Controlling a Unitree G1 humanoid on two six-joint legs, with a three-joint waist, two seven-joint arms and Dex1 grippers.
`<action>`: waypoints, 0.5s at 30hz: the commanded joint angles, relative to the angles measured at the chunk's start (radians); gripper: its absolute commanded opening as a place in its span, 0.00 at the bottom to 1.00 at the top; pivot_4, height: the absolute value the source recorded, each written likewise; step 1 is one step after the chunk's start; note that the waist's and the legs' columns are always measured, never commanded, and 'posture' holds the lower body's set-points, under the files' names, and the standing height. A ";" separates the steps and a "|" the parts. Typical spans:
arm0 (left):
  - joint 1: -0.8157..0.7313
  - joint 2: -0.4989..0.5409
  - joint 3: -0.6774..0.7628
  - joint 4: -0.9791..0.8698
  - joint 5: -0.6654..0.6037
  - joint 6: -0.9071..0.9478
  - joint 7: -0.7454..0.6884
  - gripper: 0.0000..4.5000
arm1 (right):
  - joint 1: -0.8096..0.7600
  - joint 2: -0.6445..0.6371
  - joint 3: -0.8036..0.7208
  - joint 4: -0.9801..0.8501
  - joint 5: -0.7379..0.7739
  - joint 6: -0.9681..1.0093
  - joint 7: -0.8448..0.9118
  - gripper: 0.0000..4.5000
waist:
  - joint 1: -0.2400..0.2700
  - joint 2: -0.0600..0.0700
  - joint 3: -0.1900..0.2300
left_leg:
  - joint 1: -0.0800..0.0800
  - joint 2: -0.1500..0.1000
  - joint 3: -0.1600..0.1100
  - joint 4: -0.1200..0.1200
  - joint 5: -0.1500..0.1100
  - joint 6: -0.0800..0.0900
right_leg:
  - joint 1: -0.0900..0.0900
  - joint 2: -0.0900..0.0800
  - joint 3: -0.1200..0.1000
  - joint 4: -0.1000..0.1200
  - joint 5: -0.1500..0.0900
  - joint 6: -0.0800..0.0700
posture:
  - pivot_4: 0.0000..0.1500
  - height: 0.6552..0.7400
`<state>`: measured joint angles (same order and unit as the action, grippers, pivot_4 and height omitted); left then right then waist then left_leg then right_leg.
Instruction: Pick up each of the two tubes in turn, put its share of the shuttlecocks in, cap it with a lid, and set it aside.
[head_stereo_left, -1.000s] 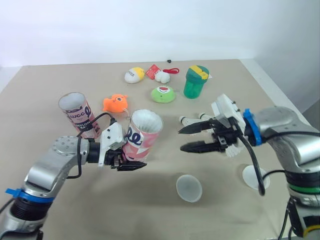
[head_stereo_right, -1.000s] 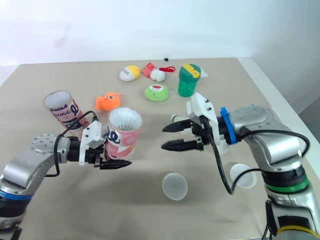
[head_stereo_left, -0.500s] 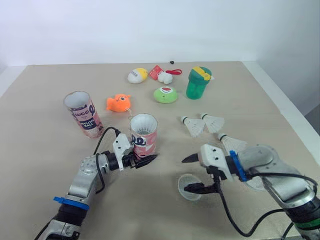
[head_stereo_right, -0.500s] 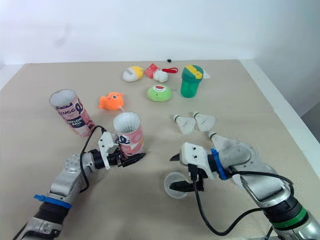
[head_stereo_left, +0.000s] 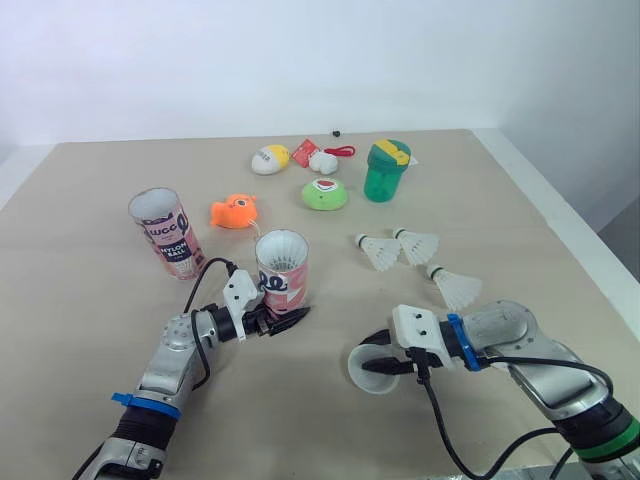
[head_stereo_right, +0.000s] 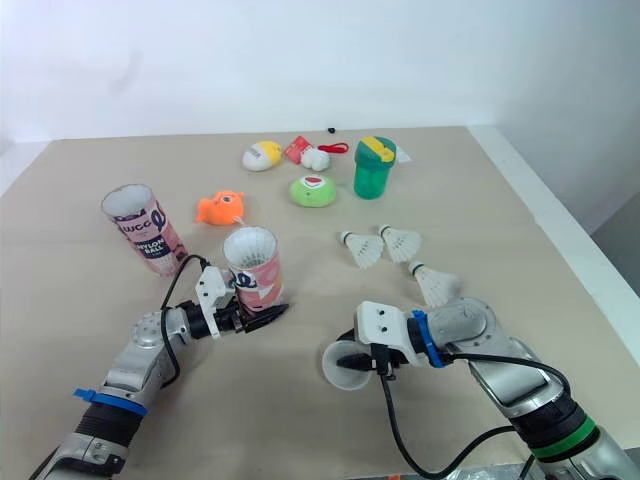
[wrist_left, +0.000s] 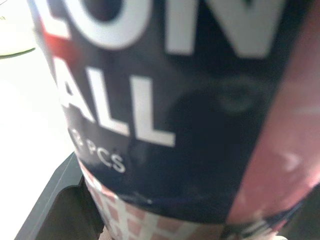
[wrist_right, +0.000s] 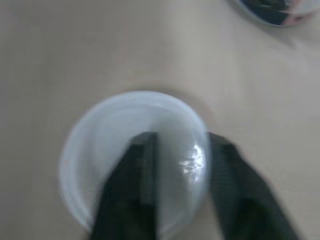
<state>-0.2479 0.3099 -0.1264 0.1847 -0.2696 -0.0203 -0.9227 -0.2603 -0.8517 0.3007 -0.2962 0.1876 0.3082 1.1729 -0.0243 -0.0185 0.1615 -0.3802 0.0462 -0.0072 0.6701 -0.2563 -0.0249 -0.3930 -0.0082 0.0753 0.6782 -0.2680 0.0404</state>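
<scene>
A pink and navy tube (head_stereo_left: 283, 268) stands upright on the table, its mouth open, with white inside. My left gripper (head_stereo_left: 285, 312) is shut on its lower part; the left wrist view shows the tube's label (wrist_left: 165, 100) close up. A second tube (head_stereo_left: 165, 232) stands upright to the far left. A translucent lid (head_stereo_left: 366, 368) lies near the front. My right gripper (head_stereo_left: 376, 365) is closing on its rim, one finger inside and one outside (wrist_right: 180, 140). Three white shuttlecocks (head_stereo_left: 380, 252) (head_stereo_left: 418, 243) (head_stereo_left: 455, 287) lie on the table right of the held tube.
An orange fish toy (head_stereo_left: 233, 211) lies behind the held tube. Farther back are a green round toy (head_stereo_left: 325, 194), a green cup (head_stereo_left: 385, 170), a yellow and white egg toy (head_stereo_left: 268, 158) and small red and white items (head_stereo_left: 322, 155). The table's right edge (head_stereo_left: 560, 230) runs close by.
The left arm lowered the tube from the air onto the table. The right gripper came down from mid-air, open, to the lid and is now closing on its rim.
</scene>
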 joint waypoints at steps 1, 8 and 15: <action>0.029 -0.002 -0.014 0.063 0.002 0.061 -0.005 0.78 | -0.005 -0.002 0.006 0.018 -0.017 0.006 0.012 0.01 | 0.000 0.000 0.000 | 0.001 0.000 0.000 -0.001 0.000 0.000 | 0.002 0.000 0.000 -0.001 0.000 0.000 | 1.00 1.00; 0.024 -0.005 -0.022 0.054 0.001 0.087 -0.015 0.78 | -0.118 0.038 -0.088 0.014 0.153 0.120 0.045 0.01 | -0.001 0.000 0.000 | 0.003 0.000 0.000 -0.002 0.000 0.000 | 0.003 0.000 0.000 -0.003 0.000 0.000 | 1.00 1.00; 0.031 -0.002 -0.021 0.048 0.006 0.089 -0.016 0.78 | -0.602 0.209 -0.172 0.059 0.316 0.305 -0.036 0.01 | -0.008 0.005 0.003 | 0.004 -0.001 0.000 -0.002 0.001 0.001 | 0.002 0.002 0.004 -0.003 0.003 -0.001 | 1.00 1.00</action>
<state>-0.2541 0.3028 -0.1141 0.1795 -0.2883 0.0272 -0.9313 -0.8411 -0.6591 0.1456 -0.2410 0.4783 0.5969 1.1583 -0.0319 -0.0130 0.1641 -0.3760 0.0454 -0.0088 0.6654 -0.2554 -0.0237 -0.3905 -0.0063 0.0777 0.6731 -0.2651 0.0399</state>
